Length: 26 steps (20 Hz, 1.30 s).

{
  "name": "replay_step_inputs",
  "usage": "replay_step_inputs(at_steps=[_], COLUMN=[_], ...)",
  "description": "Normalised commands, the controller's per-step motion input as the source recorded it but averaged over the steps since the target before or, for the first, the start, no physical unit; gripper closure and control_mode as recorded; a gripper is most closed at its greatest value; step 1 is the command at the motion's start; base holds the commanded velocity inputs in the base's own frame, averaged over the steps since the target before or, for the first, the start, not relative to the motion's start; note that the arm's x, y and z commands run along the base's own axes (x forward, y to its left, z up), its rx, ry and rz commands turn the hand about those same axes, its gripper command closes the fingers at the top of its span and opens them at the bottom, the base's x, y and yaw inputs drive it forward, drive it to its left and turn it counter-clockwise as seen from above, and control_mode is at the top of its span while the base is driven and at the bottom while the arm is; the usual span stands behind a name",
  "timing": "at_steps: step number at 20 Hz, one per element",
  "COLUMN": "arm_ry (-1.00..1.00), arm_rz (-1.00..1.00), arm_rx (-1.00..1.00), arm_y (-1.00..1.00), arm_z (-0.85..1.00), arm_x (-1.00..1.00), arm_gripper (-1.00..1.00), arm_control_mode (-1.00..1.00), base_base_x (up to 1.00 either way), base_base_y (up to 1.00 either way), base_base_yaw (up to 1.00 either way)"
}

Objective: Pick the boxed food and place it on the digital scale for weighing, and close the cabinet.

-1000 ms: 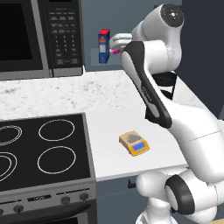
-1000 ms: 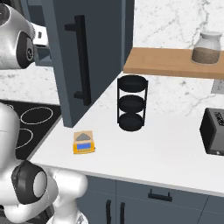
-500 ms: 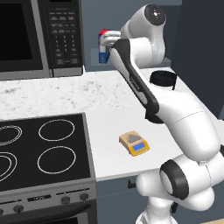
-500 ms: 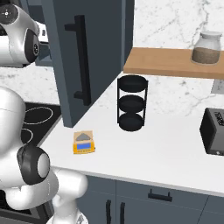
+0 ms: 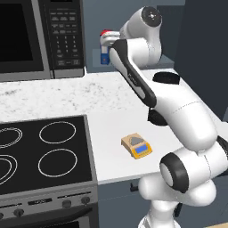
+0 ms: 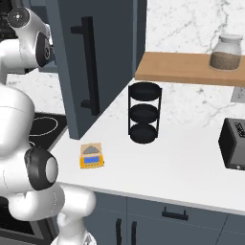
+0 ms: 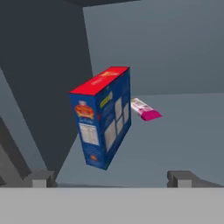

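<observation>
One blue rectangular cardboard box with a red top band, the boxed food (image 7: 104, 118), stands inside the dark slate-blue wall cabinet (image 6: 103, 57), on its shelf. One small flat pink packet (image 7: 145, 109) lies on the same shelf, just behind the box. The two dark finger tips of the gripper (image 7: 111, 177) stand wide apart in front of the box, so the jaws are released and grasp nothing. One small orange-yellow digital scale with a tan platform (image 5: 136, 145) lies on the white bench (image 6: 191, 162), below the open cabinet door with one long black bar handle (image 6: 89, 67).
</observation>
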Motion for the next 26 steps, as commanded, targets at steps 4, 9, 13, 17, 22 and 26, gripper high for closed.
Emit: replay_step_inputs(at_steps=[4,9,13,17,22,26], arm_ry=[0.00,0.00,0.00,0.00,0.00,0.00], arm_rz=[0.00,0.00,0.00,0.00,0.00,0.00], arm_rx=[0.00,0.00,0.00,0.00,0.00,0.00], arm_y=[0.00,0.00,0.05,0.21,0.32,0.32], arm_z=[-0.02,-0.02,0.00,0.00,0.00,0.00], arm_x=[0.33,0.32,0.20,0.10,0.02,0.11], arm_gripper=[-1.00,-1.00,-1.00,-1.00,-1.00,-1.00], arm_control_mode=[-1.00,-1.00,-1.00,-1.00,-1.00,-1.00], base_base_x=[0.00,0.00,0.00,0.00,0.00,0.00], base_base_y=[0.00,0.00,0.00,0.00,0.00,0.00], base_base_yaw=[0.00,0.00,0.00,0.00,0.00,0.00])
